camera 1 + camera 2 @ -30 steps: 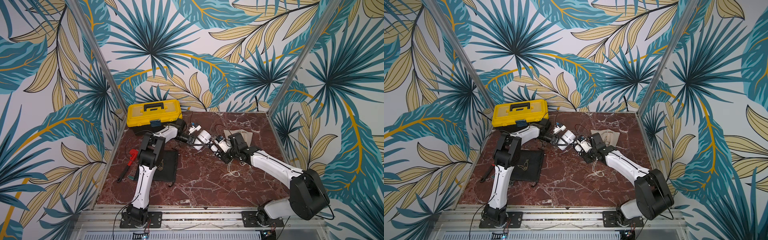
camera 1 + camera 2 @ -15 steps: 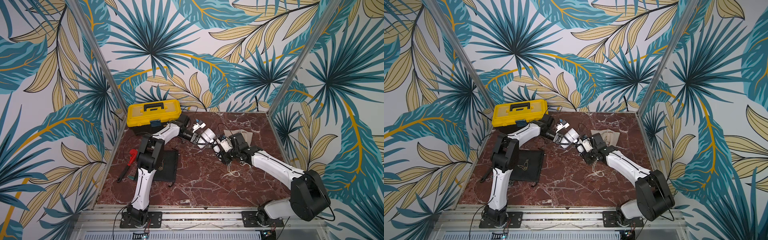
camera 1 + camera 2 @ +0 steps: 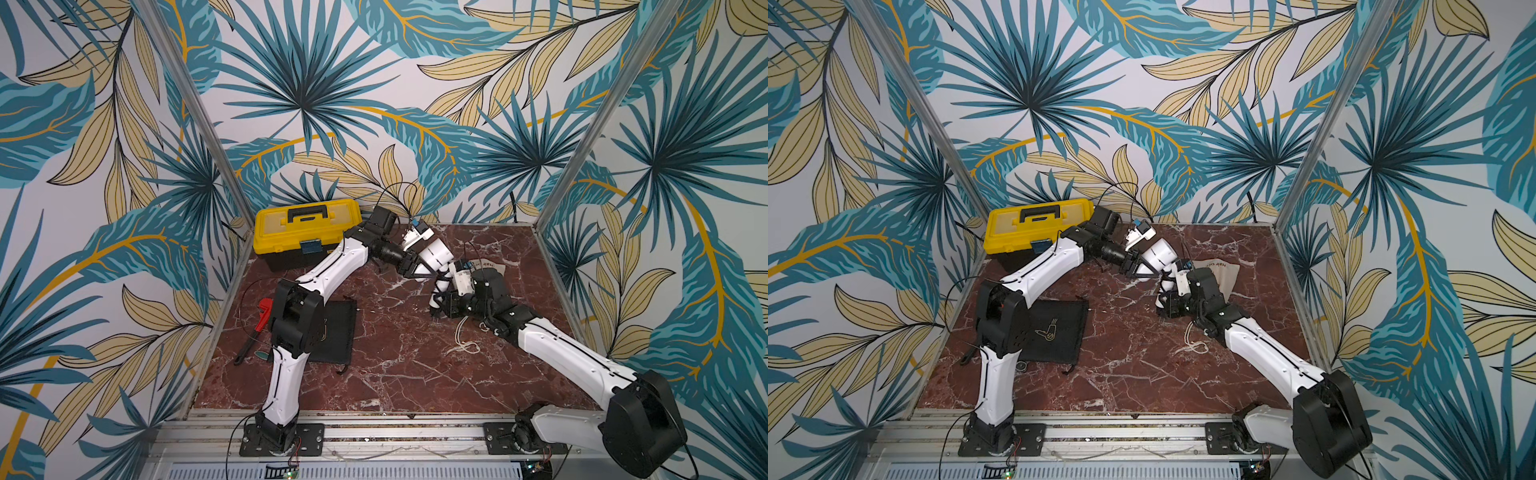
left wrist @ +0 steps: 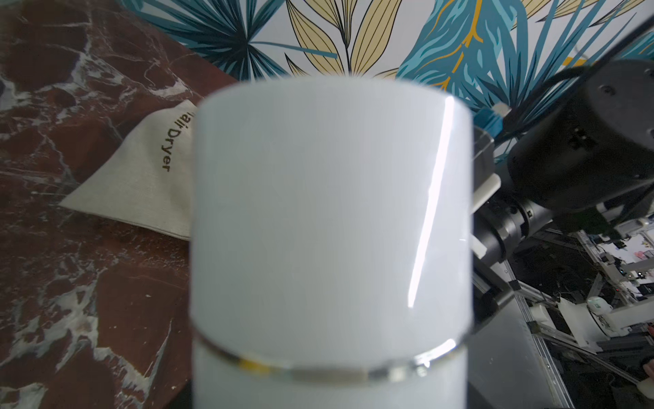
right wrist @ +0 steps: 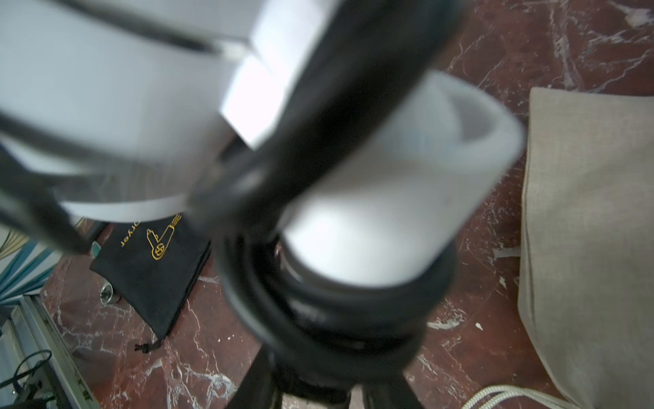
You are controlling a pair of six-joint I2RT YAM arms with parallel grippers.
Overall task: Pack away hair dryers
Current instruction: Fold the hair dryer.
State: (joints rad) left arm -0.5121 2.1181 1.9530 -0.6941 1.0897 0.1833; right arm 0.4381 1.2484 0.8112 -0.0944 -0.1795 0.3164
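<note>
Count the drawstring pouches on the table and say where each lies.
2. The black pouch lies flat by the left arm; the beige pouch lies farther back, partly behind the right arm. The arms might hide another.

You can read "air Dryer" on the beige pouch (image 4: 141,184). The black pouch (image 5: 152,283) shows gold "ryer" and a dryer emblem.

- The left arm (image 3: 332,266) and right arm (image 3: 573,357) have glossy white shell links joined by bulky black joint housings (image 3: 297,316).
- A thin black cable (image 3: 559,338) runs along each white link.
- Each arm rises from a flat black base plate (image 3: 282,438) with screws showing.
- The left tool (image 3: 422,270) and right tool (image 3: 446,305) are black.
- A white camera block (image 3: 417,233) with a blue plug (image 3: 417,224) sits at each wrist.
</note>
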